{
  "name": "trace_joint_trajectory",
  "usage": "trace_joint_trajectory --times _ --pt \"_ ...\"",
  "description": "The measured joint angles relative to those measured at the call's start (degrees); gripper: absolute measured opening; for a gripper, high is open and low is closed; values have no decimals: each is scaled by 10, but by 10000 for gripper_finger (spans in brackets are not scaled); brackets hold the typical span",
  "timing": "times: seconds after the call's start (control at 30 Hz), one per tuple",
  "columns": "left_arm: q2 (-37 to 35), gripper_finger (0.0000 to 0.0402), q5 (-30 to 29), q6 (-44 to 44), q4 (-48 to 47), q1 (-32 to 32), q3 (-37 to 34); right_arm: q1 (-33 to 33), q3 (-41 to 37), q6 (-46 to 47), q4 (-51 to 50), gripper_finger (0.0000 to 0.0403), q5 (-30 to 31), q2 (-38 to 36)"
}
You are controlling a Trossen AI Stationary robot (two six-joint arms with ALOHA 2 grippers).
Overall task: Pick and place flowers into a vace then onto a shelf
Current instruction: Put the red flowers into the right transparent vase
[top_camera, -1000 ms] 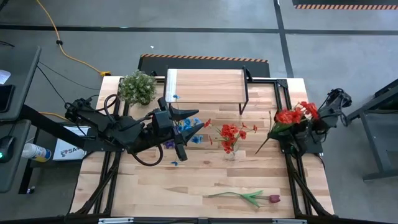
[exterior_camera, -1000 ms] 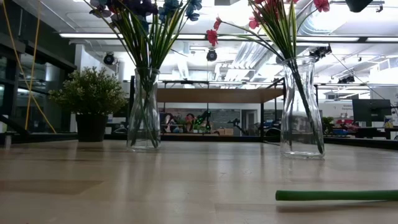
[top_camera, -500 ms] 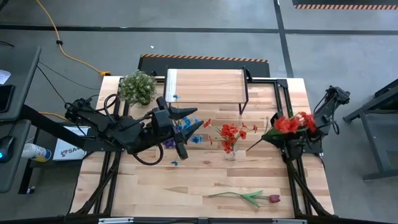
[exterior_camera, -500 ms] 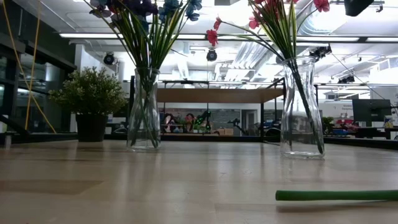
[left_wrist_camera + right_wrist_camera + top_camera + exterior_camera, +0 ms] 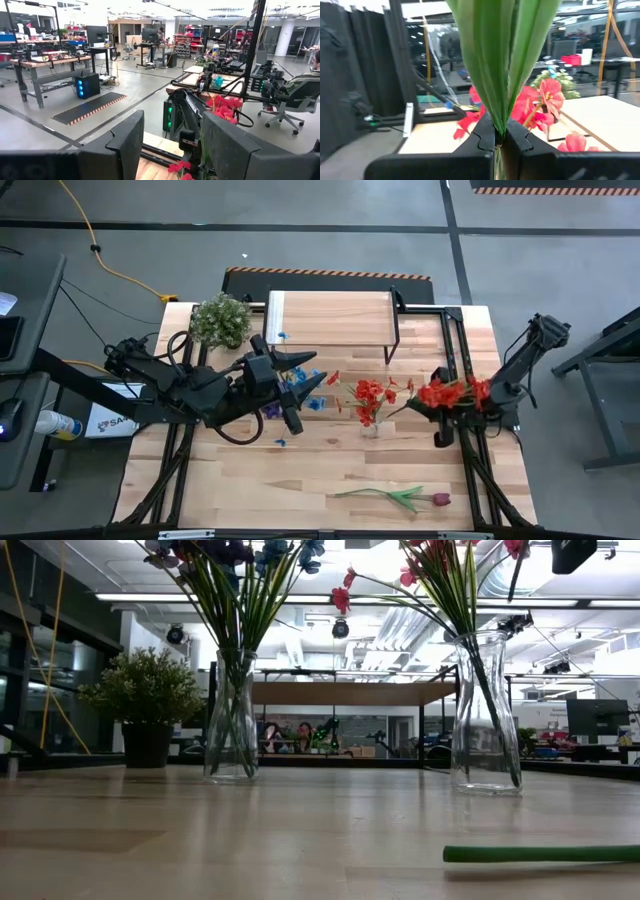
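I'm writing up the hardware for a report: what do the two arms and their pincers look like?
Both arms are dark, near-black jointed links. The left arm carries looping black cables; its pincer has two broad, flat, dark fingers. The right arm is of the same build, and its pincer ends in narrow black tips.

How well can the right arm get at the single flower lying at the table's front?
Probably not yet: the right claw is shut on a red bunch, so it is occupied. The lone flower itself lies in the open with nothing over it.

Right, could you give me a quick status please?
Right gripper shut on red flowers, beside the red-flower vase. Left gripper open over blue-flower vase. Nothing blocking.
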Motion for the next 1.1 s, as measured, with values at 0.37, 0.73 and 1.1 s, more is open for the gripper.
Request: trace_joint_trajectory --times 0.37,0.73,1.1 --pt "0 232 0 0 0 0 0 -1 0 -8 63 0 50 80" --pt "0 232 0 0 0 0 0 -1 0 -1 108 0 82 147" --pt "0 232 2 0 0 0 0 -1 0 7 109 0 96 171"
